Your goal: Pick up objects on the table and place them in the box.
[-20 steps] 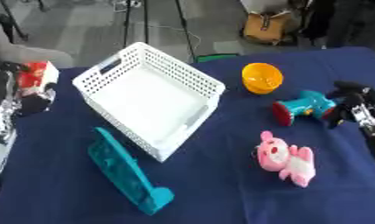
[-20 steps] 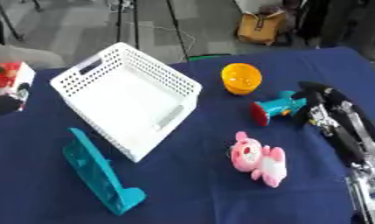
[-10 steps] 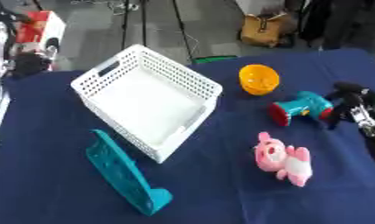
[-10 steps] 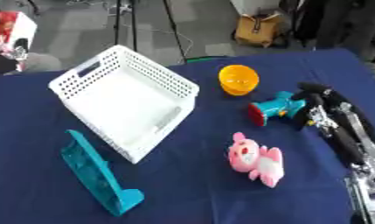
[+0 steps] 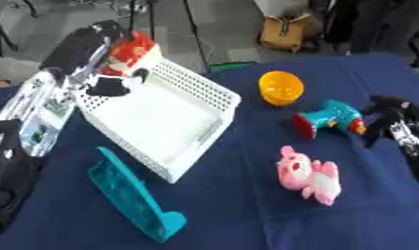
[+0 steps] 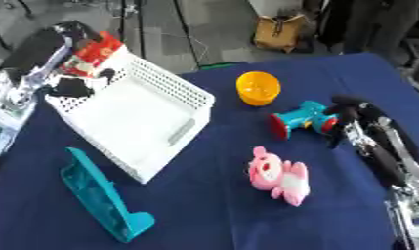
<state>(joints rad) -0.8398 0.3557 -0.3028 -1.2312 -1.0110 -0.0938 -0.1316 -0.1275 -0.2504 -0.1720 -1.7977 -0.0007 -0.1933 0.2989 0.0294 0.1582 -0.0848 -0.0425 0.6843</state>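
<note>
Red-and-white carton (image 5: 132, 52) sits in the left hand (image 5: 91, 58), whose fingers curl round it, held above the far left corner of the white perforated basket (image 5: 188, 128). That basket lies askew on the blue tablecloth (image 5: 246, 215), its inside bare, one long rim running toward the table's middle and its near corner close to the teal stand (image 5: 131, 201), which lies along the cloth with its foot toward the near edge.

Right of the basket the cloth holds three more things, each apart from the others. An orange bowl-like piece (image 6: 258, 88) lies farthest back. A teal toy drill with red ends (image 6: 301, 120) lies on its side just before it. A pink plush figure (image 6: 280, 175) lies nearer, with open cloth between it and the basket's right rim.

The right hand (image 6: 358, 122) rests on the cloth just beside the drill's red tip, the arm running back along the right edge; whether its fingers are bent or straight cannot be made out.

Open cloth spreads across the near middle, between the stand and the plush. Beyond the table's far edge is grey floor with tripod legs and a brown bag (image 5: 285, 33).
</note>
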